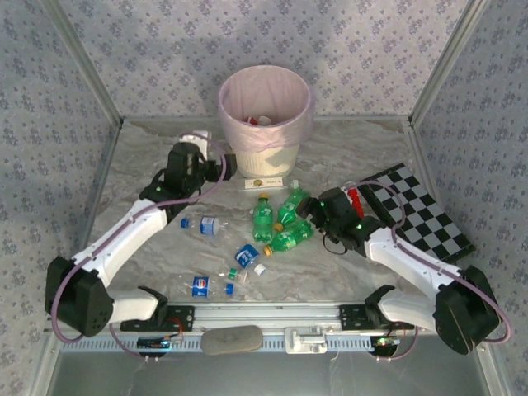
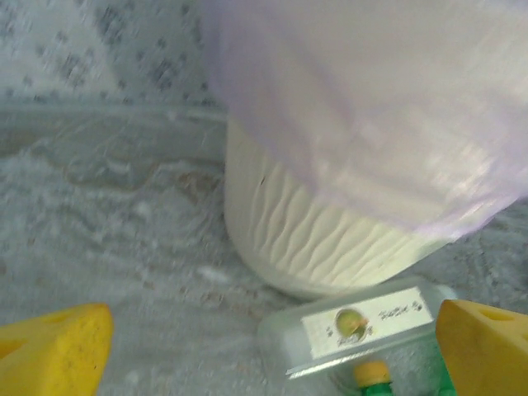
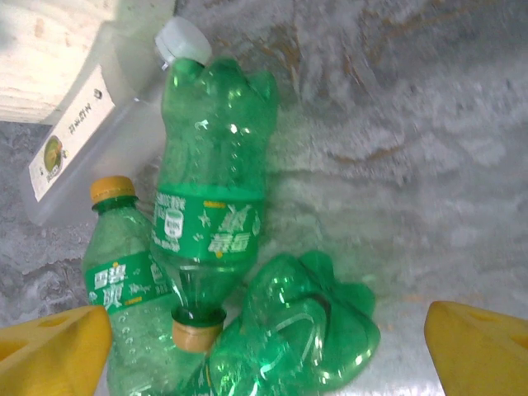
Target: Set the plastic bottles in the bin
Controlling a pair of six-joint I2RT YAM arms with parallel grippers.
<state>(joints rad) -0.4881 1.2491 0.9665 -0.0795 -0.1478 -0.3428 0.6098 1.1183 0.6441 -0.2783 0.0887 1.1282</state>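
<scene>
From above, your bin (image 1: 265, 115) stands at the far side of the bench (image 1: 363, 148). The green bottles (image 1: 280, 224) lie clustered mid-bench, just beside the right jaws. At your left wrist, the left jaws stand spread, facing the bin's base. At your right wrist, the right jaws stand spread, with green bottles lying ahead between them.

The bin (image 2: 313, 239) wall was matt, cream, finely ribbed plastic; its bag (image 2: 371, 107) was thin, translucent pink film with a soft sheen. The green bottles (image 3: 214, 181) were glossy, crinkled, see-through plastic. The table (image 3: 412, 165) looked matt, marbled grey.
</scene>
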